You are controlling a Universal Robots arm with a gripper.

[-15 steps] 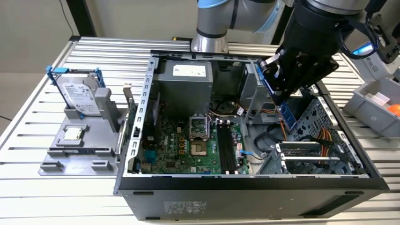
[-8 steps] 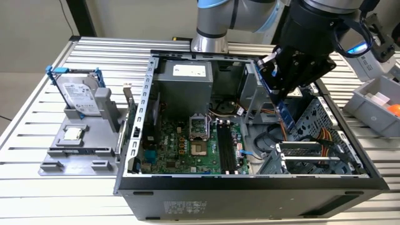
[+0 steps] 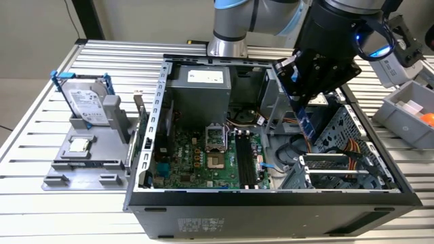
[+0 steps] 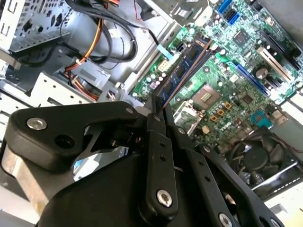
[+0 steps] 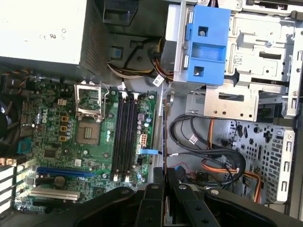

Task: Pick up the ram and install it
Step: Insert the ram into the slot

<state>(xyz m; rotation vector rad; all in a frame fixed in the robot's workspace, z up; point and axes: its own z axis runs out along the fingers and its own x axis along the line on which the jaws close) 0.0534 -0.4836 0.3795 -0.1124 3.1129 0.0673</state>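
Observation:
My gripper (image 3: 299, 85) is shut on the ram (image 3: 305, 119), a thin blue circuit-board stick that hangs tilted from the fingers inside the open computer case (image 3: 271, 195). In the exterior view the ram is above the cable area, to the exterior view's right of the black memory slots (image 3: 245, 161) on the green motherboard (image 3: 193, 162). In the second wrist view the ram (image 4: 182, 75) runs out from the gripper (image 4: 158, 115) over the board. In the first wrist view the ram (image 5: 164, 137) shows edge-on beyond the gripper (image 5: 164, 176), beside the memory slots (image 5: 124, 139), which hold nothing.
A grey stand (image 3: 88, 162) outside the case, at the exterior view's left, carries a silver hard drive (image 3: 91, 104) in a blue-handled frame and a small square chip (image 3: 80, 146). A grey bin (image 3: 405, 119) sits at the right. Cables (image 5: 208, 146) and a drive cage (image 3: 339, 170) crowd the case.

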